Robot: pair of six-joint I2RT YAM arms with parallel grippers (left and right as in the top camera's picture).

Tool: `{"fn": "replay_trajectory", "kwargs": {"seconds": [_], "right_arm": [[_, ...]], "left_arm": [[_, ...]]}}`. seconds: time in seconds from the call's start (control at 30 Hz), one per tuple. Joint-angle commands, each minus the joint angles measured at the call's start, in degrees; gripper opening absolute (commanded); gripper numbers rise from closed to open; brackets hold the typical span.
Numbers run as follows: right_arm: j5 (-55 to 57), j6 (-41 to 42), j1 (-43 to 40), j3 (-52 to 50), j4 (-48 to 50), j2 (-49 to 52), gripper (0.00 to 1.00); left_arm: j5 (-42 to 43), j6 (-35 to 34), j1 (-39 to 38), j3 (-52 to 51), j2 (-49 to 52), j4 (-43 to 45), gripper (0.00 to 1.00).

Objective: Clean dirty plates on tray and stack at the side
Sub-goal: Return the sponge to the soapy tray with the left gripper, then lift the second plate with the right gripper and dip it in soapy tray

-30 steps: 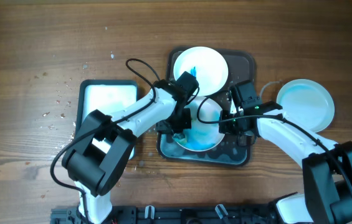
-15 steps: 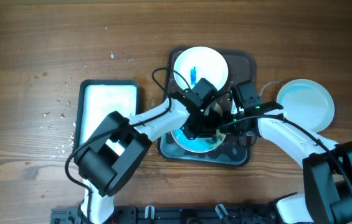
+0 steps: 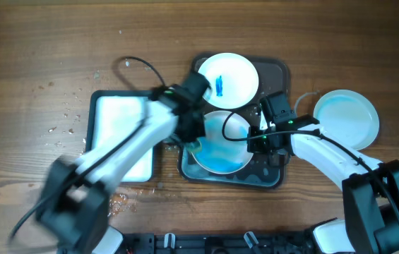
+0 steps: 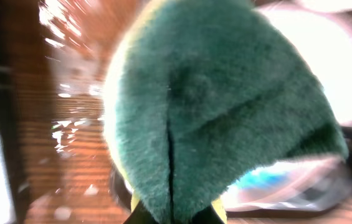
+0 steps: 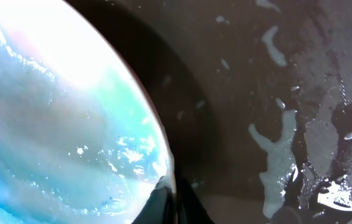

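Scrubbing is over: the left gripper (image 3: 191,130), clamped on a green sponge (image 4: 225,112), hangs at the left edge of the tray (image 3: 273,173). The near plate (image 3: 220,152), filmed blue, lies in the tray's near half, and the right gripper (image 3: 259,139) pinches its right rim. A smeared far plate (image 3: 234,74) waits in the tray's far half. Next, I judge, the sponge must go down in the white-bottomed tray while the pinch holds firm.

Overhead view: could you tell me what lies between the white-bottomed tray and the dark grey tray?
Overhead shows a narrow strip of table, crossed by the blurred left arm.
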Motion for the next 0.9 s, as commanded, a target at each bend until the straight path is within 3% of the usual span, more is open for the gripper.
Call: {"fn": "replay_trajectory", "kwargs": {"seconds": [0.0, 0.07, 0.13, 0.3, 0.33, 0.4, 0.53, 0.7, 0.73, 0.77, 0.87], "right_arm": [[4.2, -4.8, -0.5, -0.7, -0.5, 1.7, 0.04], [4.2, -5.0, -0.5, -0.7, 0.2, 1.7, 0.04], [4.2, -4.9, -0.5, -0.7, 1.3, 1.7, 0.04], [3.8, -6.2, -0.5, 3.9, -5.3, 0.9, 0.04], [3.8, -6.9, -0.5, 6.0, -7.9, 0.3, 0.04], [4.0, -8.3, -0.3, 10.6, -13.3, -1.1, 0.04], [9.0, -11.1, 2.6, 22.7, -25.4, -1.9, 0.04], [15.0, -12.4, 11.7, 33.7, -27.8, -1.7, 0.04], [16.9, -12.4, 14.0, 34.5, -25.6, -1.7, 0.04], [19.4, -12.5, 16.9, 34.6, -21.9, -1.7, 0.04], [28.8, -12.9, 25.9, 34.6, -8.6, -0.5, 0.04]], "left_arm": [[-4.0, 4.6, 8.0, 0.8, -12.5, -3.8, 0.04], [-9.9, 5.7, 13.9, 0.2, -13.8, -7.3, 0.04], [-10.3, 7.0, 19.1, -2.5, -13.3, -7.1, 0.04], [-6.2, 9.4, 26.2, -16.2, -10.0, 4.0, 0.06], [-4.7, 10.1, 26.3, -16.4, -9.3, 4.4, 0.1], [-2.5, 10.2, 26.4, -16.0, -9.3, 4.4, 0.32], [2.6, 13.2, 29.0, -9.4, -12.0, -0.5, 0.82], [5.4, 13.4, 37.3, 2.3, -17.7, -10.7, 0.89], [7.3, 13.4, 39.4, 4.0, -19.1, -12.0, 0.9], [9.2, 13.3, 41.7, 5.4, -20.9, -13.1, 1.0], [11.7, 12.9, 49.1, 6.2, -26.8, -13.6, 1.0]]}}
